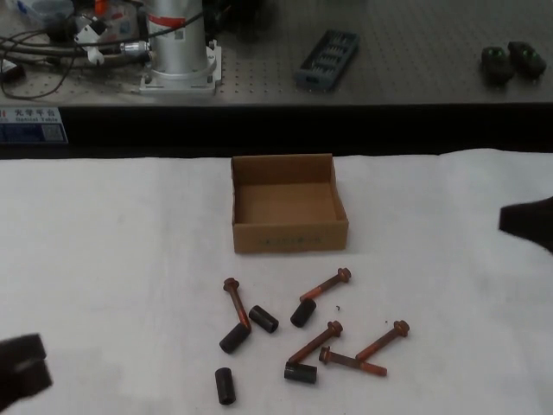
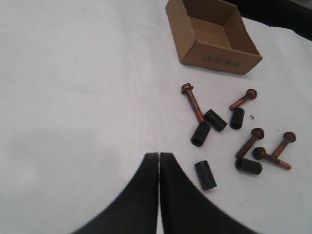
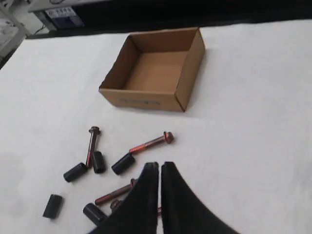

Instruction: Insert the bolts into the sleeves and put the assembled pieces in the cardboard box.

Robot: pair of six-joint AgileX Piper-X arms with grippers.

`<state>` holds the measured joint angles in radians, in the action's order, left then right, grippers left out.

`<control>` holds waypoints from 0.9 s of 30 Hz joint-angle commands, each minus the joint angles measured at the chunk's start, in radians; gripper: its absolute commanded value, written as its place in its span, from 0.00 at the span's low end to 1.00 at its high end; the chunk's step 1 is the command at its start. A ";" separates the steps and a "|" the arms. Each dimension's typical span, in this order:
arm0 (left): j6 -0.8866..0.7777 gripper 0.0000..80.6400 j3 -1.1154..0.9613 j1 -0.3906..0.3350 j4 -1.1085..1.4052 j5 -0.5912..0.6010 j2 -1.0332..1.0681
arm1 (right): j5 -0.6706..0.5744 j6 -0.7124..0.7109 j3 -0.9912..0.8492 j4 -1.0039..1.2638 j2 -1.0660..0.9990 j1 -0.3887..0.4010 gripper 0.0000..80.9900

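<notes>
High view: the box (image 1: 289,238) sits mid-bench on a white cloth (image 1: 112,259), open and with nothing in it. Just in front of it lie five bolts (image 1: 327,285) and five sleeves (image 1: 263,318), loosely mixed, all on their sides. The left gripper (image 1: 34,361) hangs at the near left corner and the right gripper (image 1: 518,220) at the right edge, both well apart from the parts.

Left wrist view: this gripper's fingers are pressed together and grasp nothing. One sleeve lies alone nearest to it; the others are among the bolts, some touching them.

Right wrist view: here too the fingers are closed on nothing. One bolt points its tip at a sleeve's mouth, touching or nearly so — whether it is seated I cannot tell.

By my reading the task is at its start: no assembled piece is in the box. The next move calls for opening both grippers, one taking a sleeve and the other a bolt — the lone sleeve looks the easiest pick, though it may roll.
</notes>
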<state>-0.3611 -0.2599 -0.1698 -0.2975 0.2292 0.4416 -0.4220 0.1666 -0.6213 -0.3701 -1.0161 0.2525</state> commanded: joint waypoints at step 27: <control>-0.192 0.01 -0.706 -0.537 -0.268 -0.374 1.027 | 0.048 -0.011 -0.013 -0.032 -0.011 0.000 0.04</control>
<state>-0.5737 -0.9334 -0.6853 -0.5532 -0.1172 1.4488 -0.3684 0.1650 -0.6213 -0.3995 -1.0256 0.2580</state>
